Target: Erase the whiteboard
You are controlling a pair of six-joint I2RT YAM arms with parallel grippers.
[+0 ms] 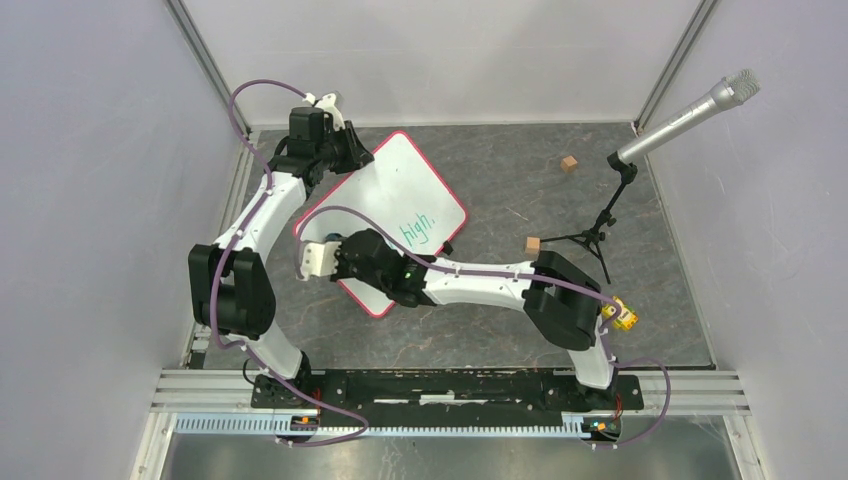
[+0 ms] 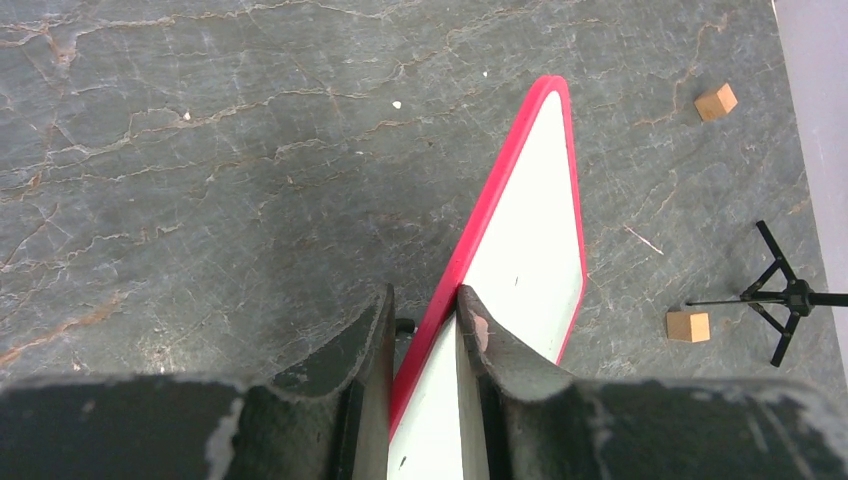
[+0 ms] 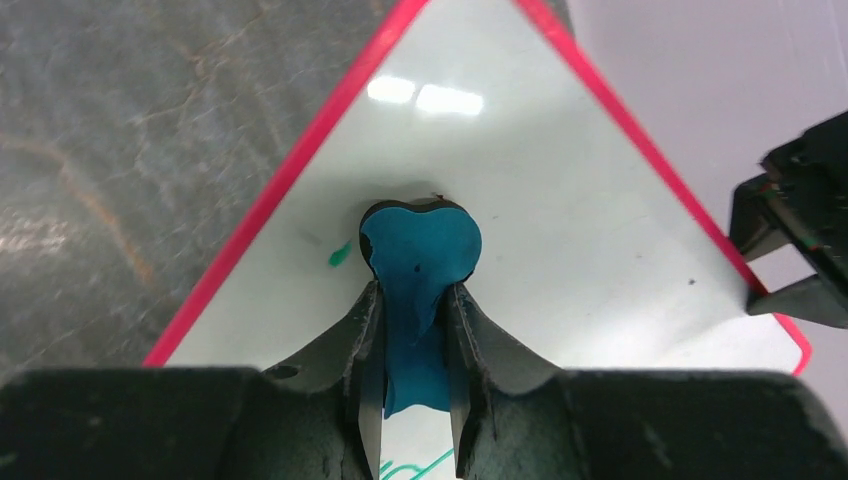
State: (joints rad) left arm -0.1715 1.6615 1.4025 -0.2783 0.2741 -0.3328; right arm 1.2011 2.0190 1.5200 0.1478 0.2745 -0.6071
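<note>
The whiteboard (image 1: pixel 390 190), white with a thin red rim, lies askew on the dark table with green handwriting (image 1: pixel 418 228) near its right edge. At the board's far left corner, my left gripper (image 1: pixel 356 158) is shut on the red rim. The left wrist view shows that gripper (image 2: pixel 425 300) with one finger on either side of the whiteboard (image 2: pixel 530 220). My right gripper (image 1: pixel 338 243) is over the board's near left part. It (image 3: pixel 415 292) is shut on a blue eraser cloth (image 3: pixel 420 240) pressed on the whiteboard (image 3: pixel 560 200). A small green mark (image 3: pixel 340 257) lies just left of the cloth.
A microphone (image 1: pixel 690 112) on a black tripod stand (image 1: pixel 592 238) stands at the right. Two small wooden cubes (image 1: pixel 569 164) (image 1: pixel 533 245) lie right of the board. Grey walls close the table on three sides.
</note>
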